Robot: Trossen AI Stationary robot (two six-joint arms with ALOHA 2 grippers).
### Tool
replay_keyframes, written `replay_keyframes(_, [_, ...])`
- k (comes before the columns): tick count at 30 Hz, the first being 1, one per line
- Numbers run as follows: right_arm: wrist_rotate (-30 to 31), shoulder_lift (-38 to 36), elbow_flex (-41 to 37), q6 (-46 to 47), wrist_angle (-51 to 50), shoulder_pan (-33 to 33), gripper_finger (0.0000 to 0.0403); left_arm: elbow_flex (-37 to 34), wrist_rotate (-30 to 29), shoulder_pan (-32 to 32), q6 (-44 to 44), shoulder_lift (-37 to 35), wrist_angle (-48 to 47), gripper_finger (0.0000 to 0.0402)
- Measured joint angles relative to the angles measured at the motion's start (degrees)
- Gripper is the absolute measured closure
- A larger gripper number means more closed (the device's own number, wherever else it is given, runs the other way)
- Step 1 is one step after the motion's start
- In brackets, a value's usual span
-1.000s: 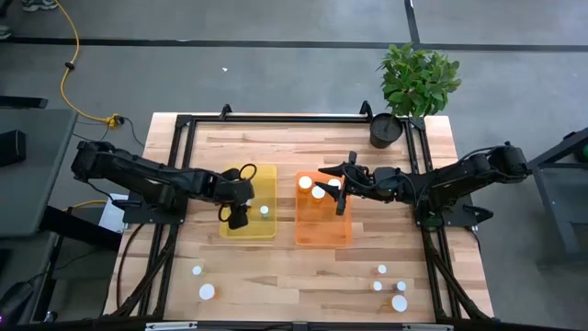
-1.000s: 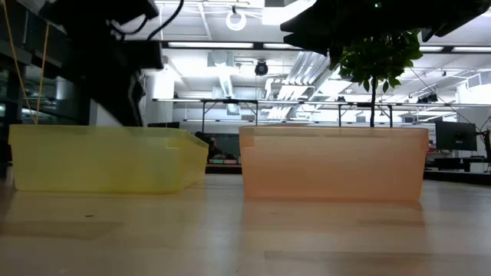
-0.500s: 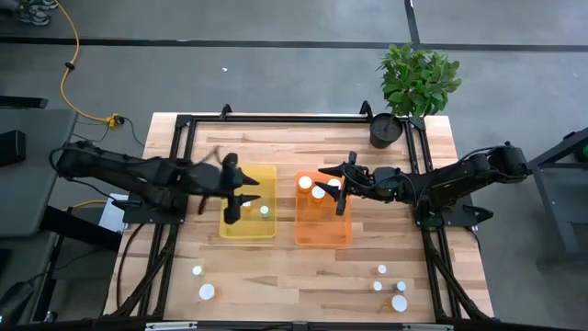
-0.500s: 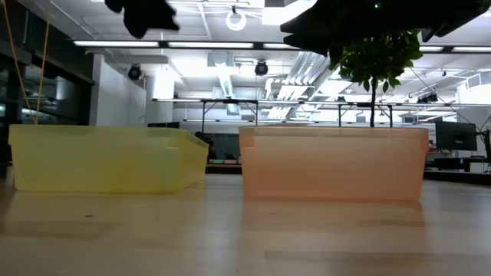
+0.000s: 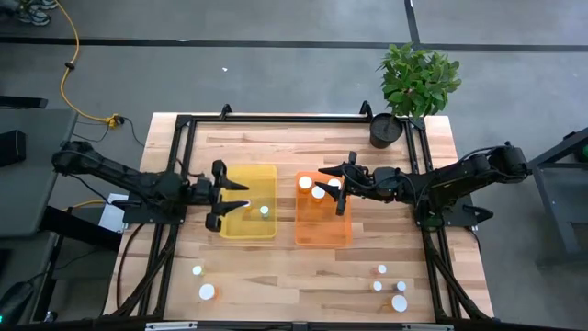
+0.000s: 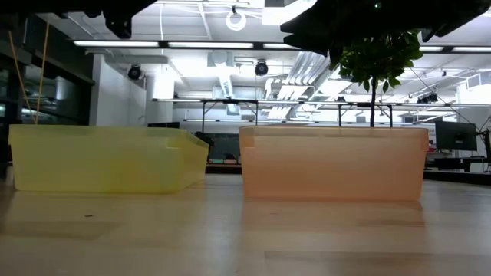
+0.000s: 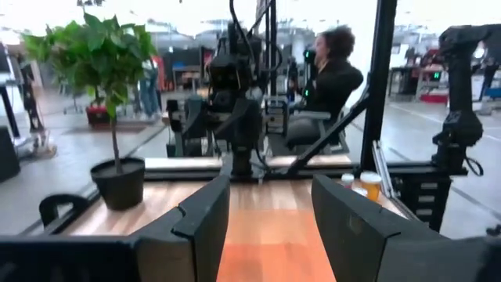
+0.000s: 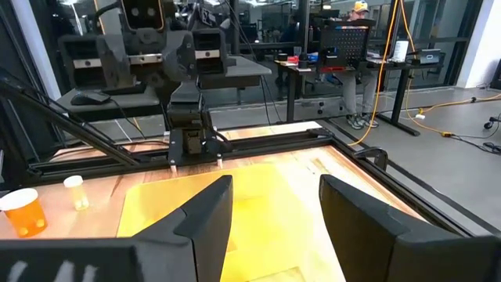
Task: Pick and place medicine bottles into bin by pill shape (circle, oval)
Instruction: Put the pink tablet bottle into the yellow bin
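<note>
Bottles [image 5: 203, 282] sat loose on the surface at lower left, below the left jaws [image 5: 220, 195], which gaped wide and empty, nearer than the right jaws [image 5: 338, 184], also spread empty.

Pale wooden counter [image 5: 285, 253] with a black frame. At centre, side by side: yellow bin [image 5: 250, 202] left, orange bin [image 5: 322, 225] right. Potted plant [image 5: 388, 130] at far right corner. Medicine bottles [image 5: 390, 287] clustered near right, two more near left.
</note>
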Motion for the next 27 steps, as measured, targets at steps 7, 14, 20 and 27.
replay_keyframes(7, [0.0, 0.0, 0.0, -0.3, 1.1, 0.0, 0.0217, -0.1, 0.0, 0.1, 0.1, 0.0, 1.6, 0.0232])
replay_keyframes(14, [0.0, 0.0, 0.0, -0.4, 2.1, 0.0, 0.0217, -0.1, 0.0, 0.1, 0.1, 0.0, 1.5, 0.0232])
replay_keyframes(20, [0.0, 0.0, 0.0, -0.4, 2.1, 0.0, 0.0217, -0.1, 0.0, 0.1, 0.1, 0.0, 1.4, 0.0232])
replay_keyframes(27, [0.0, 0.0, 0.0, -0.4, 2.1, 0.0, 0.0217, -0.1, 0.0, 0.1, 0.1, 0.0, 1.4, 0.0232])
